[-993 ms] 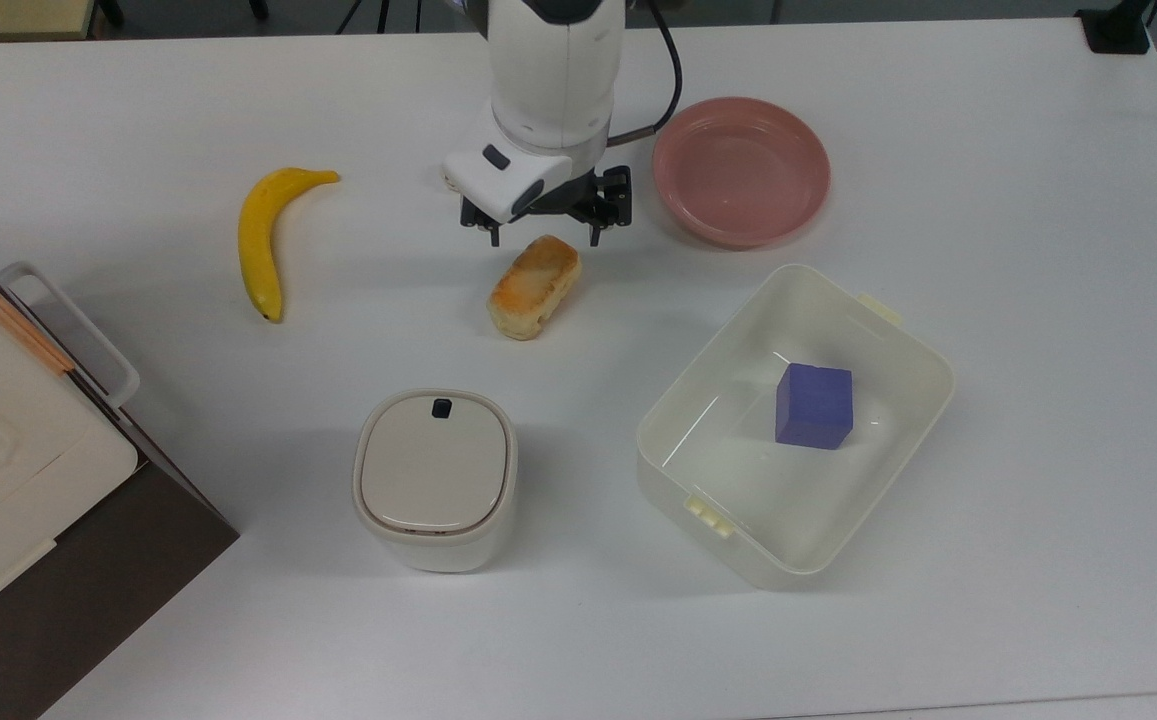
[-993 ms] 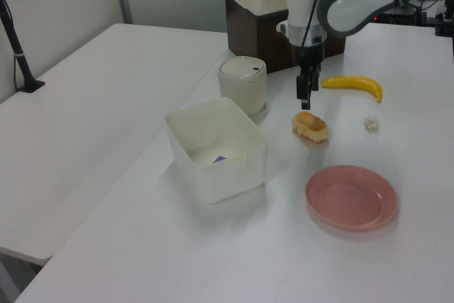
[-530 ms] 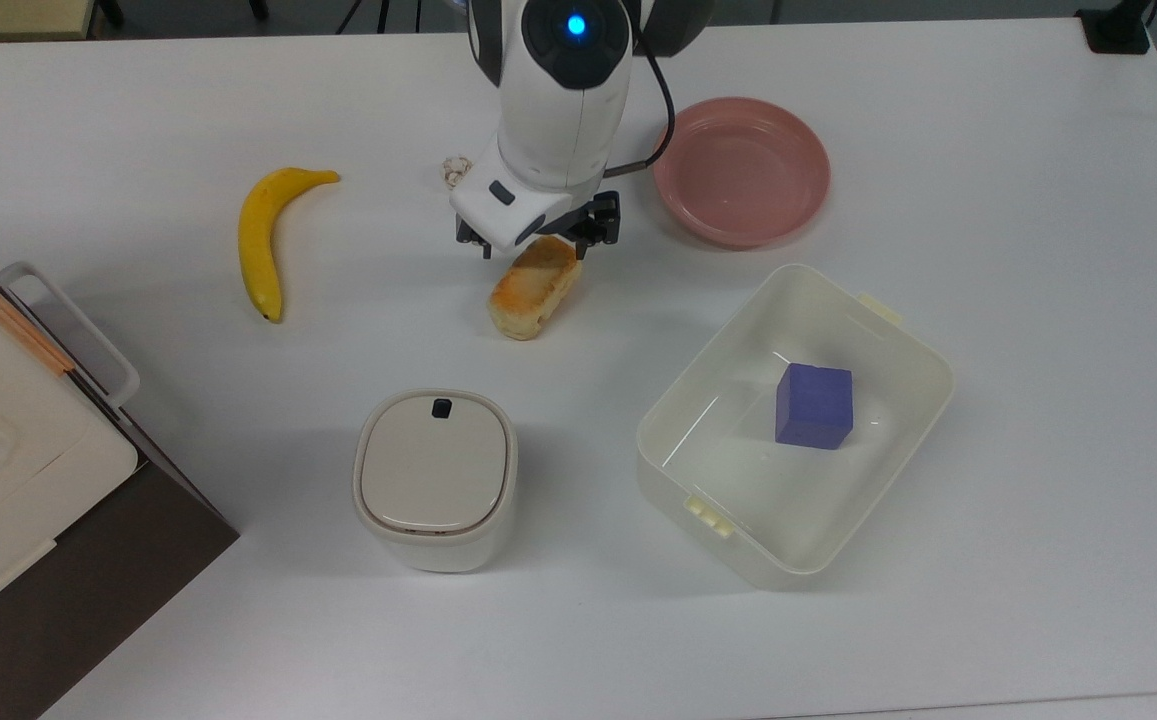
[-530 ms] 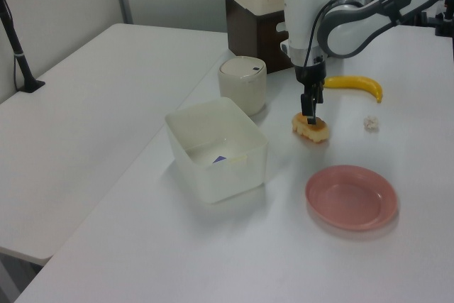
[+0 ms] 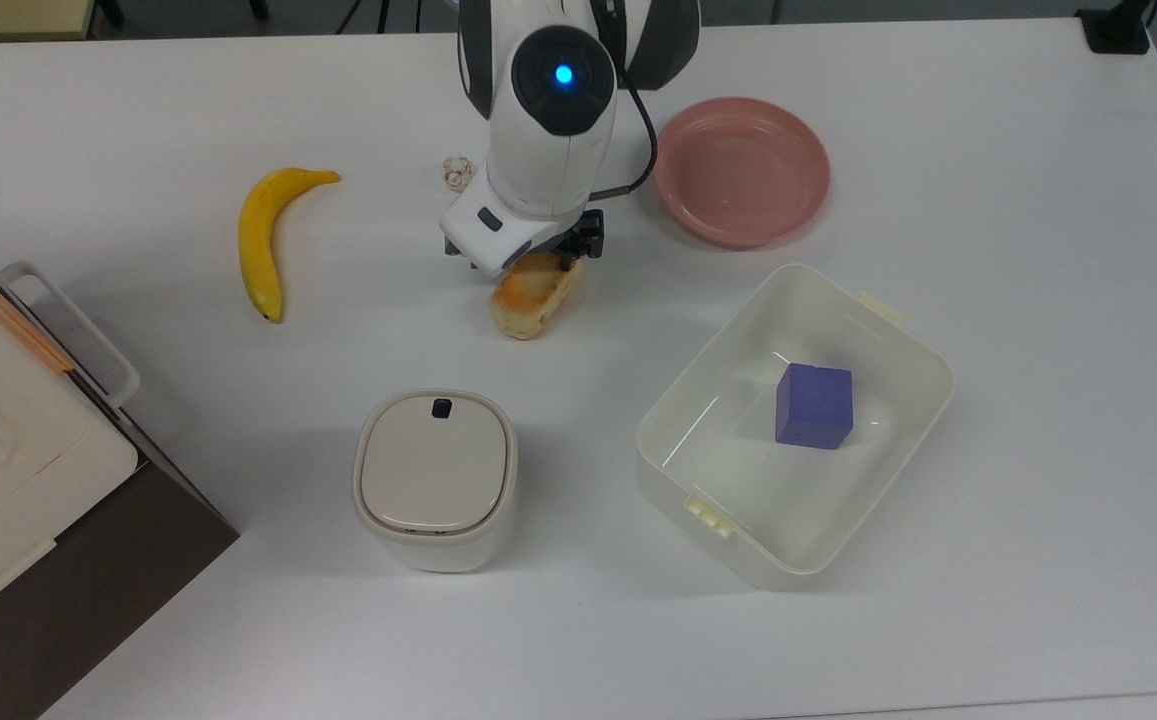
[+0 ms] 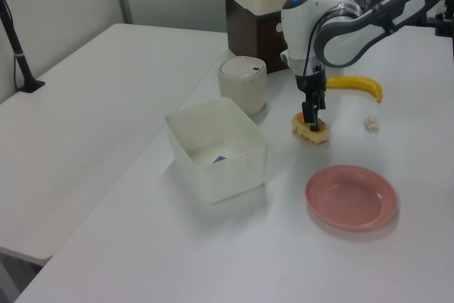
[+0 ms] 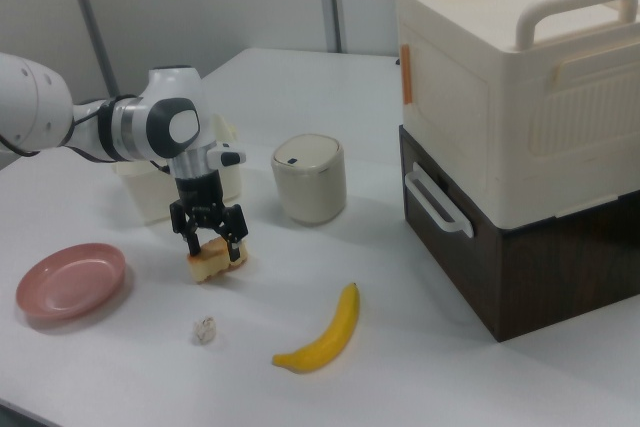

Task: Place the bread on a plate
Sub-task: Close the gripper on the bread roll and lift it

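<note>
In the top view, left to right, the lidded canister (image 5: 435, 480) is closed, the cream tub (image 5: 898, 340) holds a purple block (image 5: 815, 405) and the pink plate (image 5: 741, 170) lies bare, while the arm reaches straight down, its gripper (image 7: 210, 237) spread astride the bread (image 5: 530, 299) on the table, half hiding it.

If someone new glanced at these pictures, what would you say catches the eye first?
Probably the white arm, its gripper straddling the bread at mid-table, fingers open on either side. Next the pink plate, bare, to the top view's right of it, and the yellow banana on the top view's left.
</note>
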You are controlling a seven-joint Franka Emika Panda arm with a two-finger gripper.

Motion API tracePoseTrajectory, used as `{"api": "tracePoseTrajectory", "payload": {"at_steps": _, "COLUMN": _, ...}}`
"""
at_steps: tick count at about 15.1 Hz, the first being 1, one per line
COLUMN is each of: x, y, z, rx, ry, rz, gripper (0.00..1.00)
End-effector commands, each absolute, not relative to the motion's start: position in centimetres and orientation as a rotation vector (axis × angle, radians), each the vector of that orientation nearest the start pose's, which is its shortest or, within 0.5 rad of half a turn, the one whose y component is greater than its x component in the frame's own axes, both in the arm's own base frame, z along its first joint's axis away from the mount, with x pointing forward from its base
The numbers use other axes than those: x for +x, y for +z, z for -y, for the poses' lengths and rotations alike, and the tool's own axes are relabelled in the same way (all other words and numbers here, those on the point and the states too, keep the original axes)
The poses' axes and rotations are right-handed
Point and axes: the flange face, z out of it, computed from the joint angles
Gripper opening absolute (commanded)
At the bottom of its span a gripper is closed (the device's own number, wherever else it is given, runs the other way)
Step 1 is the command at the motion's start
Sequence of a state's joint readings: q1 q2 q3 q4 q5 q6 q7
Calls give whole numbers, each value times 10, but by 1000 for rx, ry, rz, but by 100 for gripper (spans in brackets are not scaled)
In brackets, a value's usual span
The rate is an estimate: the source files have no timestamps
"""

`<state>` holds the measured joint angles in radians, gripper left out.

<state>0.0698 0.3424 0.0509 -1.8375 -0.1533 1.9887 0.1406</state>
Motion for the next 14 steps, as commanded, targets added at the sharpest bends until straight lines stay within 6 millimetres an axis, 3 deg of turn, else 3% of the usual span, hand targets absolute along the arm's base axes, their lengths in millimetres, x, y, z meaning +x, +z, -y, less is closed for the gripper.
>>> {"api": "tracePoseTrajectory", "payload": {"at_steps": 1, "x": 609, "y": 306, "z": -65, "rx": -3299, "ry": 299, "rz": 106, "gripper": 100}}
{"api": "tracePoseTrajectory", "payload": {"at_steps": 5, "x": 610, "y": 296, "z": -71, "rx": -3298, "ry": 305, "rz": 110, "gripper": 97}}
{"api": "tracePoseTrajectory", "payload": {"at_steps": 7, "x": 610, "y": 295, "z": -71, "rx": -3298, "ry": 308, "rz": 113, "gripper": 72}}
{"api": "tracePoseTrajectory", "payload": {"at_steps": 10, "x": 611, "y": 288, "z": -72, "rx": -3296, "ry": 316, "rz": 115, "gripper": 9}}
{"api": "tracePoseTrajectory", "payload": {"at_steps": 11, "x": 612, "y": 288, "z": -72, "rx": -3296, "ry": 303, "rz": 116, "gripper": 0}}
{"api": "tracePoseTrajectory", "payload": {"at_steps": 14, "x": 613, "y": 289, "z": -71, "rx": -3294, "ry": 298, "rz": 107, "gripper": 0}}
